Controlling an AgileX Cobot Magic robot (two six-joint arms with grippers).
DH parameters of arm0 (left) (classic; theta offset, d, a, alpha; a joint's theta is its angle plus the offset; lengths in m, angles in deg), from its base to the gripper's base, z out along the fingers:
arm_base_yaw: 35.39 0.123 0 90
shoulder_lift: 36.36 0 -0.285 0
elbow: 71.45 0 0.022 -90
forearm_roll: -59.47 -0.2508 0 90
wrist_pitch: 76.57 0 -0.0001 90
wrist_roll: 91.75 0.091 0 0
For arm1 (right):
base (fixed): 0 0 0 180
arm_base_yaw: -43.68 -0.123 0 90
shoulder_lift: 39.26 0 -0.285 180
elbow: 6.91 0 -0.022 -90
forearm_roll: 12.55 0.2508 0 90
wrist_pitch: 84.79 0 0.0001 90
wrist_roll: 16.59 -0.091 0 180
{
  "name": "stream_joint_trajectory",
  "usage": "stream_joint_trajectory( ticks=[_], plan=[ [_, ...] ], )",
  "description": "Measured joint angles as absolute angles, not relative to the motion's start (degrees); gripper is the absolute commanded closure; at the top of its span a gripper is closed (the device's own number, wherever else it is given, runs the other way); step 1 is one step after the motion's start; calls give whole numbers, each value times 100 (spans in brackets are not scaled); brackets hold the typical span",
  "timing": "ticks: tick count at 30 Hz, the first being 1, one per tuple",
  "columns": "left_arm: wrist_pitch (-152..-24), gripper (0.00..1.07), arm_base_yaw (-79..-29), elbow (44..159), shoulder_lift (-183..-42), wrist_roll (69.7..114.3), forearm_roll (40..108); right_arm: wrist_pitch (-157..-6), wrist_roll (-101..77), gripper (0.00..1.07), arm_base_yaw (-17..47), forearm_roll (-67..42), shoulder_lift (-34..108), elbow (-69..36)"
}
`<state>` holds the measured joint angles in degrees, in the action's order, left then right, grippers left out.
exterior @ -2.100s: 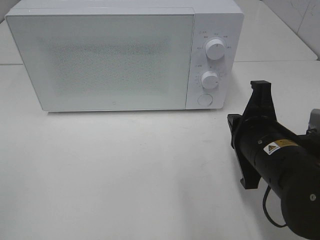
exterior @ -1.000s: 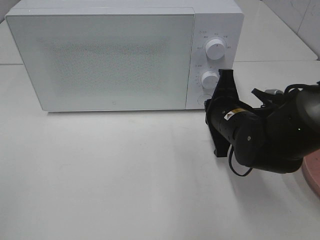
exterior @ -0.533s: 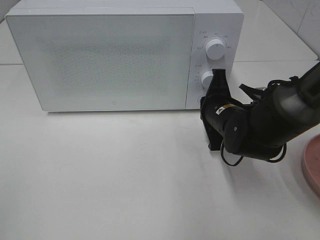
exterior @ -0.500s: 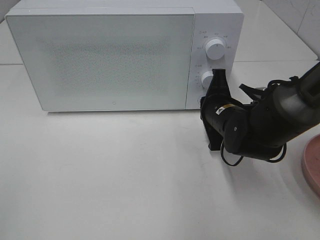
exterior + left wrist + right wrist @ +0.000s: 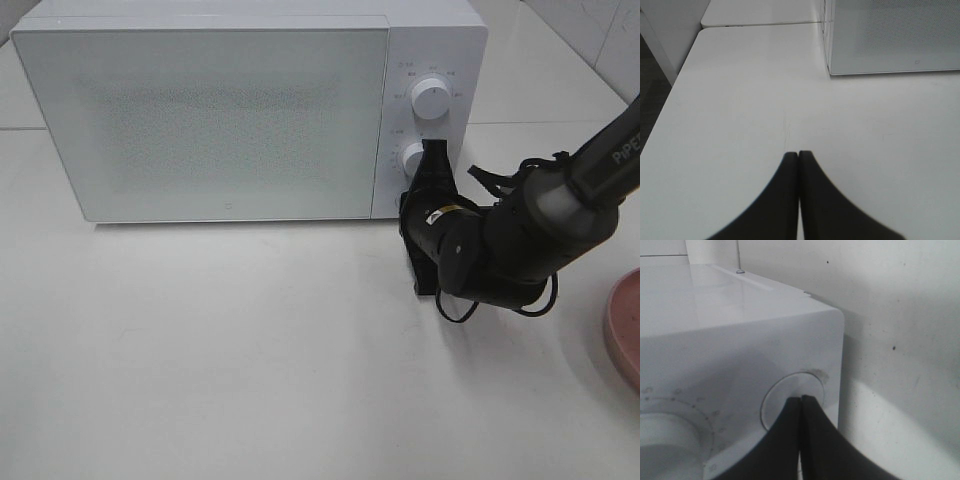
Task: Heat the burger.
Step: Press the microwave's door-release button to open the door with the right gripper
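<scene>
Your right end effector [image 5: 801,402], tips together, sits against the round button [image 5: 782,390] at the microwave's [image 5: 440,40] lower right corner, left end effector [image 5: 798,157] likewise closed, door [image 5: 200,110] shut, burger out of view, so opening, loading and heating likely all remain

The right arm [image 5: 520,235] has swung in from the near right of the table [image 5: 250,350] to the microwave [image 5: 200,110]. Its closed right gripper [image 5: 801,400] now points at the round button [image 5: 785,390] below the lower knob [image 5: 412,160]. A pink plate [image 5: 626,330], covered before, now shows.
</scene>
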<state>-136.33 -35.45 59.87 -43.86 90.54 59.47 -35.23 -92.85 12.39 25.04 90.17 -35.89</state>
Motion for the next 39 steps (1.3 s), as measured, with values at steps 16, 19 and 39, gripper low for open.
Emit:
stream_joint_trajectory(
  ticks=[16,19,39],
  plan=[
    [-13633,106,-3545,5987,-4386,9054,5947,-3689,-9085,107,1348,2630,9126,-3365],
    [-13633,106,-3545,5987,-4386,9054,5947,-3540,-9027,107,1348,2647,9131,-3365],
    [-13633,106,-3545,5987,-4386,9054,5919,-3299,-9033,107,1268,2893,9366,-3113]
  ],
)
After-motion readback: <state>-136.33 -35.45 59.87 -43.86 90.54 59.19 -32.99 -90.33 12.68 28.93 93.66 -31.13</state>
